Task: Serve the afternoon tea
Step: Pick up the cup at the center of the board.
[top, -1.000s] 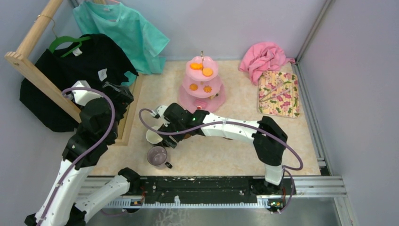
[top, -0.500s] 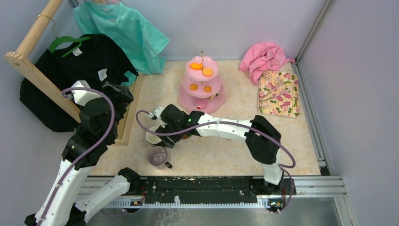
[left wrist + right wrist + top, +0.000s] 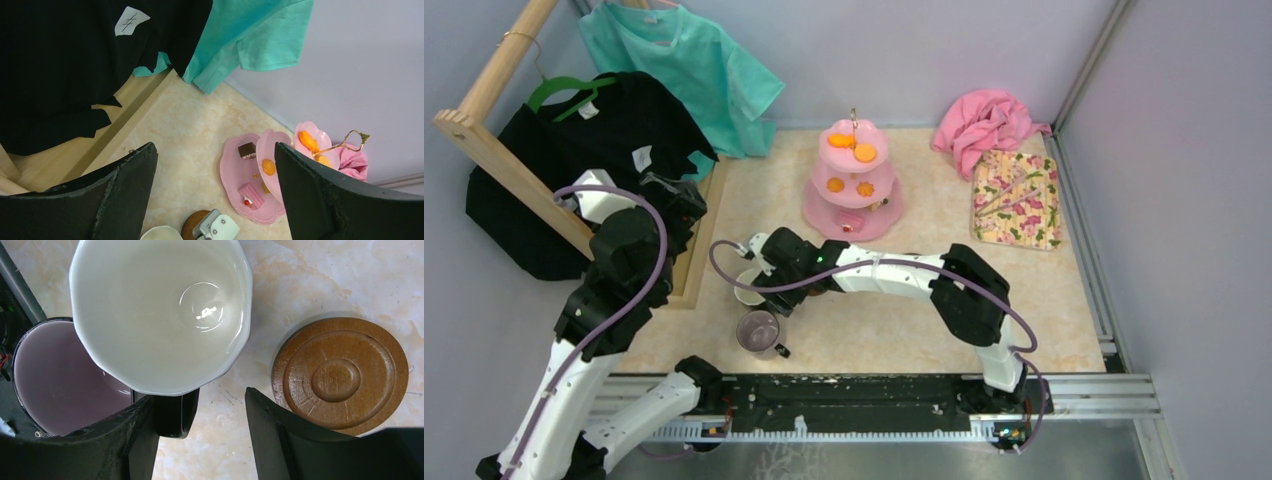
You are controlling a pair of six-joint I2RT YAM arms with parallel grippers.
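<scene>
The right arm stretches low across the counter point(image 3: 894, 320), and the right gripper point(image 3: 200, 410) hangs by the white mug point(image 3: 160, 310), jaws apart and empty. The brown saucer point(image 3: 340, 375) lies just beside that mug. The left arm rears up to the left of the mug, with the left gripper point(image 3: 215, 150) jaws wide apart.

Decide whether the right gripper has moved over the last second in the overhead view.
Yes. The right gripper has shifted left, away from the pink cake stand, which stays put, and further over the white mug.

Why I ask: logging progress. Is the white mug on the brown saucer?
No, the white mug is beside the brown saucer, with tabletop visible between them.
</scene>
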